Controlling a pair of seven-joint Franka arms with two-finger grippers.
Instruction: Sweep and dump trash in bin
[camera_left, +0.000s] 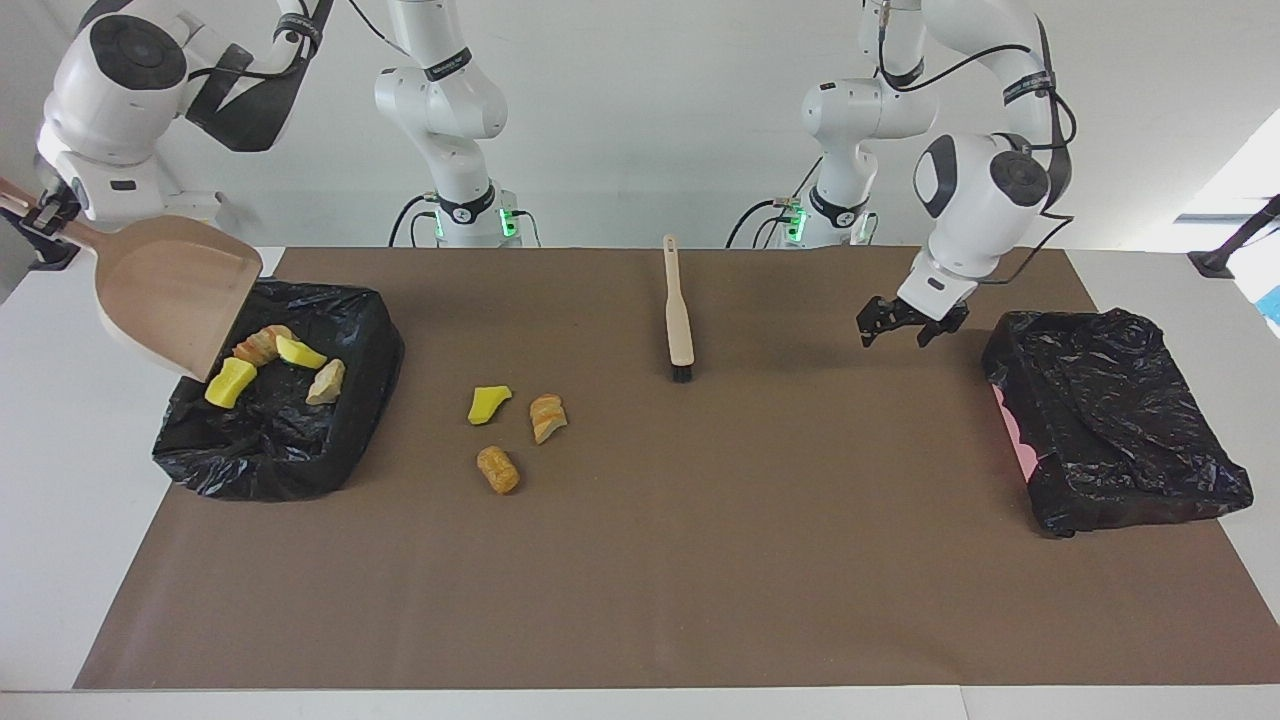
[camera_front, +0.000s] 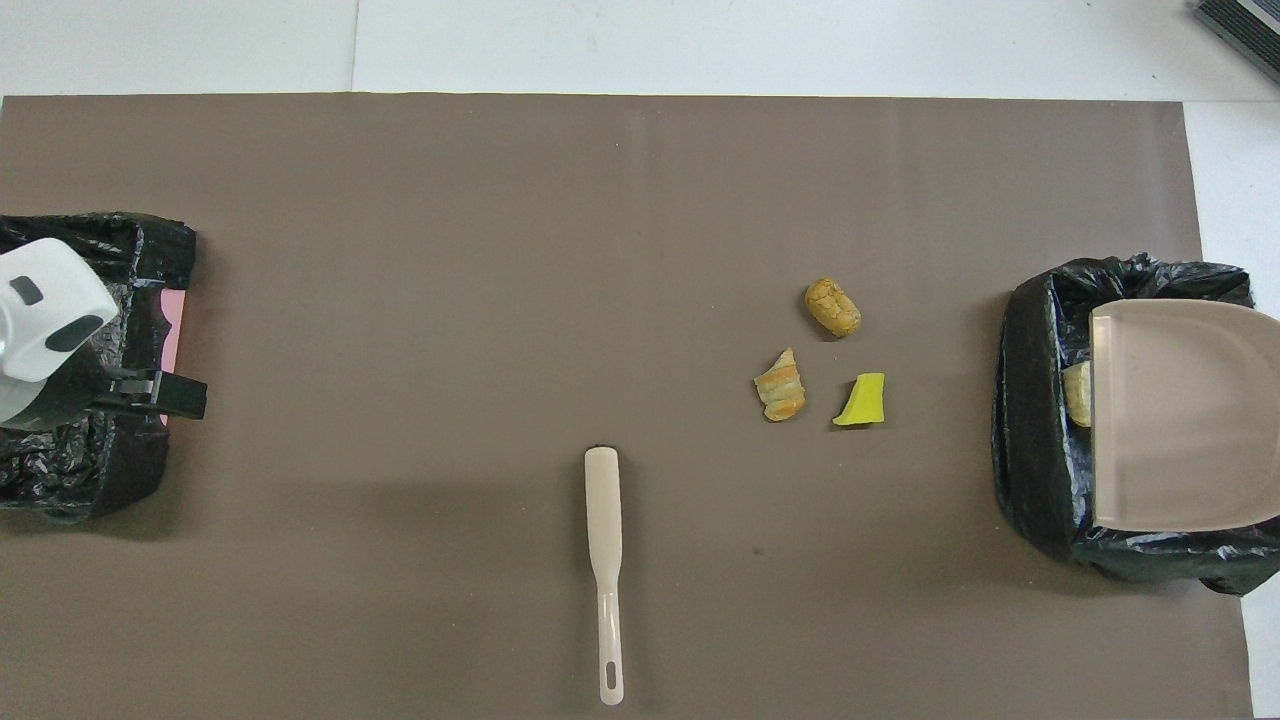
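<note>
Right end effector (camera_left: 45, 215): mine; clamped on the handle of the beige dustpan (camera_left: 175, 295), which I hold tilted mouth-down over the bin.
Bin (camera_left: 370, 330): black-lined, at the right arm's end of the tabletop (camera_left: 700, 560); four scraps lie inside, two yellow, two tan.
Dumped scraps (camera_left: 230, 382): in the bin, below the pan's lip. Pan looks empty.
Remaining trash (camera_left: 489, 404): three pieces on the tabletop, a yellow chunk, a striped bread lump (camera_left: 547, 417) just beside it, a round tan lump (camera_left: 498, 469) farther from the robots.
Direction from my pan: the three lie toward the table's middle, between the bin and the brush.
Brush (camera_left: 679, 312): flat on the tabletop, long axis running away from the robots, bristles at the end farther from them, handle end nearer.
Left end effector (camera_left: 898, 327): fingers apart, empty, in the air over bare mat beside the second black-bagged bin (camera_left: 1110, 420); well apart from the brush.
Nearer arm, judged: right for the trash; left for the brush.
Judgement: second sweep outstanding.
</note>
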